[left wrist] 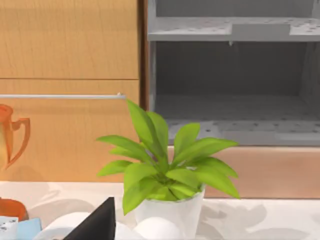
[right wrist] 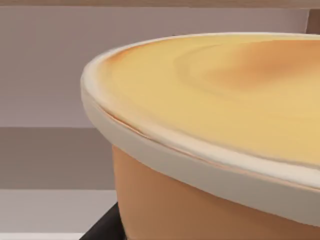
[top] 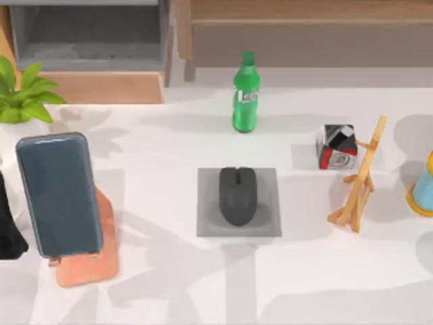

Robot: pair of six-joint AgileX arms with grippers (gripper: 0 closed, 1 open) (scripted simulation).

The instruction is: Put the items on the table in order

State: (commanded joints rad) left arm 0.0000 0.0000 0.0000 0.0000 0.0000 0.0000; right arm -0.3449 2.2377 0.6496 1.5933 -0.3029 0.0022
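Note:
The black mouse lies on a grey square pad in the middle of the white table. At the left, the dark blue-grey smartphone leans upright on a salmon-coloured stand. My left arm is parked at the table's left edge, just left of the phone. A black part of the left gripper pokes into the left wrist view. A dark part of the right gripper sits low in the right wrist view, close against a tan tub.
A green bottle stands behind the mouse. To the right are a red-black-white cube, a wooden easel and a blue and yellow object. A potted plant sits back left. The cream-rimmed tan tub looms close.

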